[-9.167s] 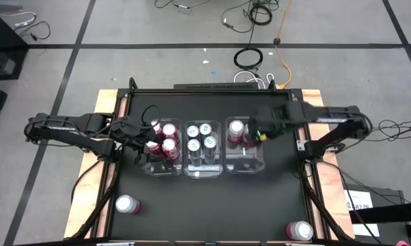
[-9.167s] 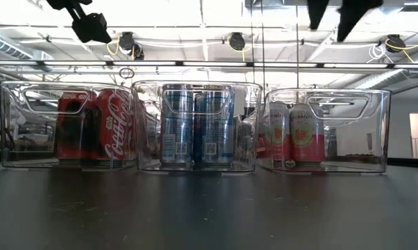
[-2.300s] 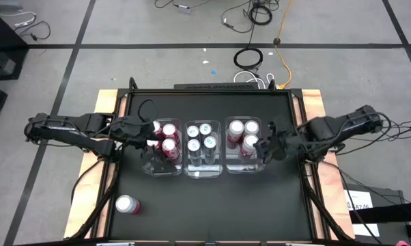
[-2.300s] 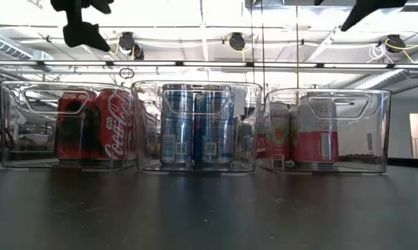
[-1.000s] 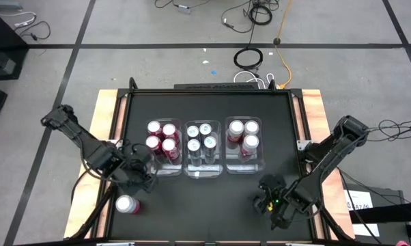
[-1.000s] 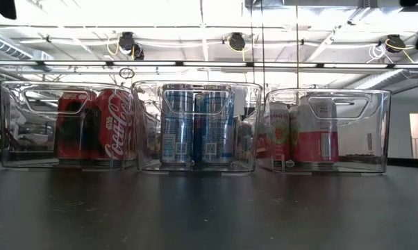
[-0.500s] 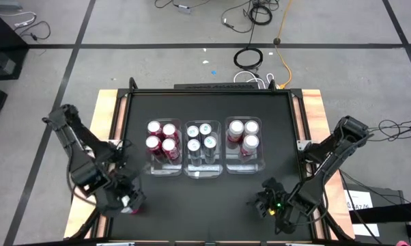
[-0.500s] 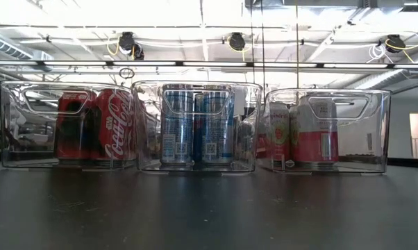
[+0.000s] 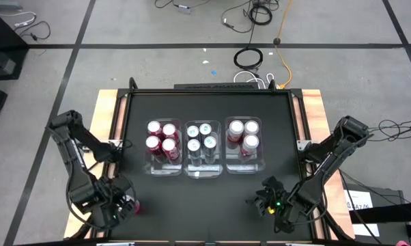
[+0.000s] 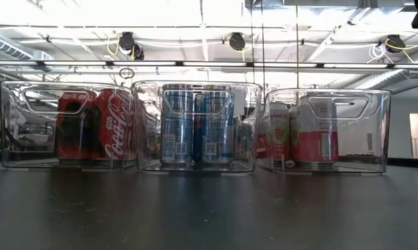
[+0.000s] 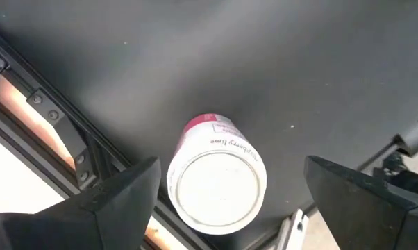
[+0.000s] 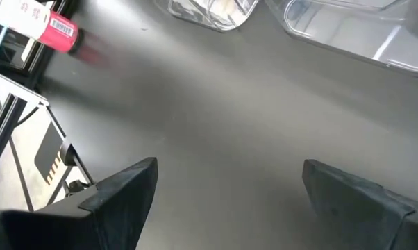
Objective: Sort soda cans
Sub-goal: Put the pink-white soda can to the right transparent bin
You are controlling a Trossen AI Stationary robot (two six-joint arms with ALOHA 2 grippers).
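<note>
The high view looks straight down on the whole table (image 9: 212, 198) from well above, floor showing around it. The low view sits at tabletop height, facing level across to the three bins (image 10: 194, 126) and the ceiling lights behind; both views share those bins. The left wrist view looks down, close, on a pink can (image 11: 217, 182) by the table edge. The right wrist view looks low across the table toward bin corners.

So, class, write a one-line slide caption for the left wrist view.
Left gripper, jaws open, hovers over a lone upright pink soda can near the edge of the black table.
</note>
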